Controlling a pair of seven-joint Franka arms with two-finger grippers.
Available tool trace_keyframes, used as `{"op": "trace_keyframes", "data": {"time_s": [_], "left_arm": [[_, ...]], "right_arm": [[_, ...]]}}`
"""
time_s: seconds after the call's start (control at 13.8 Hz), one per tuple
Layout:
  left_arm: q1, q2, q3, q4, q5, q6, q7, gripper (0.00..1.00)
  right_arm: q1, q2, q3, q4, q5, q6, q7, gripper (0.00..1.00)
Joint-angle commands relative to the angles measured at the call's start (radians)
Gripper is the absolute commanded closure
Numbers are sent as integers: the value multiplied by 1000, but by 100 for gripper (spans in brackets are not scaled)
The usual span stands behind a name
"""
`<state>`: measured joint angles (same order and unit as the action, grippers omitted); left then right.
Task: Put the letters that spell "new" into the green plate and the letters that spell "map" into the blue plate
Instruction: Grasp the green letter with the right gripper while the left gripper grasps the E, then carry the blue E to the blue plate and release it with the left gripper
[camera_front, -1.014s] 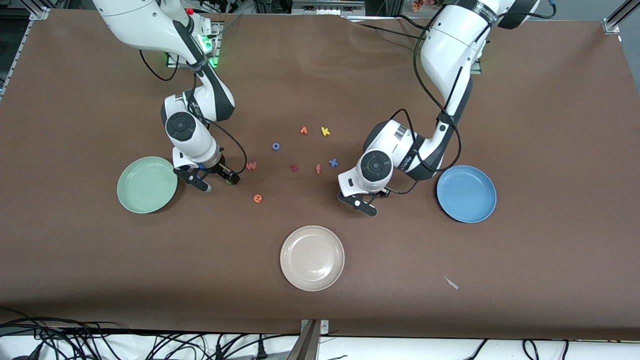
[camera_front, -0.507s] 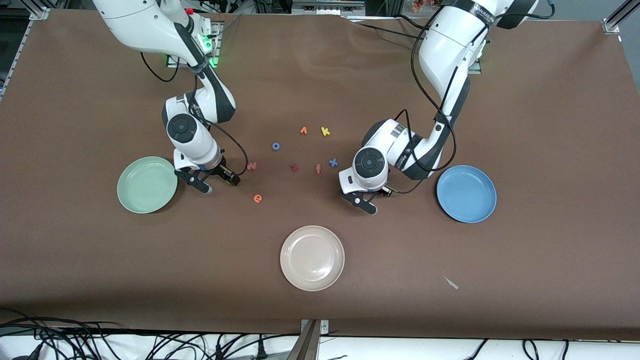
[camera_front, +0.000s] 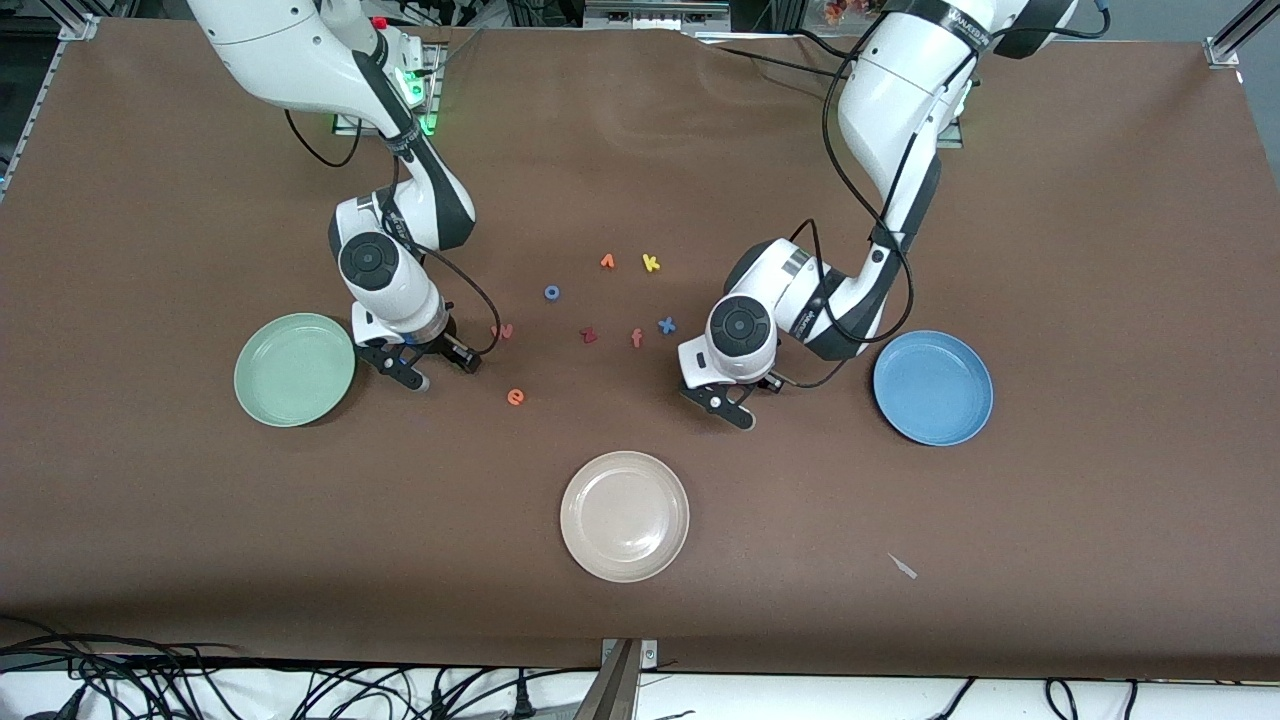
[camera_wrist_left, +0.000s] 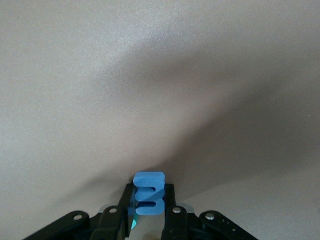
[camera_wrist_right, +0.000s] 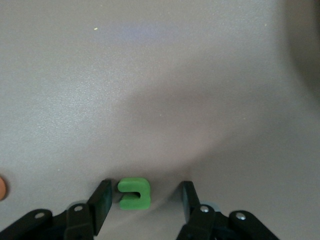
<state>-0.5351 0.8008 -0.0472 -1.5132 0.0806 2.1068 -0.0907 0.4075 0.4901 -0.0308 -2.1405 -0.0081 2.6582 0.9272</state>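
Observation:
In the left wrist view my left gripper (camera_wrist_left: 149, 192) is shut on the periwinkle-blue m (camera_wrist_left: 149, 186), low over the table; in the front view the gripper (camera_front: 735, 405) is between the letter cluster and the blue plate (camera_front: 933, 387). My right gripper (camera_wrist_right: 145, 189) stands open around the green n (camera_wrist_right: 135, 193), which lies flat on the table close to one finger; in the front view the gripper (camera_front: 440, 368) is beside the green plate (camera_front: 295, 369). The salmon-red w (camera_front: 502, 330) and the orange e (camera_front: 515, 397) lie near it. Both plates hold nothing.
A beige-white plate (camera_front: 625, 516) sits nearer the front camera, mid-table. Loose letters lie in the middle: blue o (camera_front: 552, 292), an orange letter (camera_front: 607, 261), yellow k (camera_front: 651, 263), dark red z (camera_front: 588, 335), salmon f (camera_front: 637, 338), blue x (camera_front: 666, 325).
The left gripper's fingers have come together on the blue m. The right gripper's fingers have narrowed around the green n. Both hands have barely shifted.

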Motion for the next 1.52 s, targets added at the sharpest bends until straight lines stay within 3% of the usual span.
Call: {"op": "trace_keyframes", "data": {"time_s": [0.0,0.65,1.09,1.45], "left_arm": [[6,-18,1,1,27,-8,-15,100],[125,-161,3,1,36,-131,22,100],[328,-222,3,-7,34,-212,343,99],[480,-196,1,-12,34,-209,518,98]], "right_arm": [[1,16,6,17,17,8,-10,39],[-9,16,25,21,33,6,-30,53],[-24,16,26,21,33,2,-50,53],[-24,21,26,21,33,2,-48,65]]}}
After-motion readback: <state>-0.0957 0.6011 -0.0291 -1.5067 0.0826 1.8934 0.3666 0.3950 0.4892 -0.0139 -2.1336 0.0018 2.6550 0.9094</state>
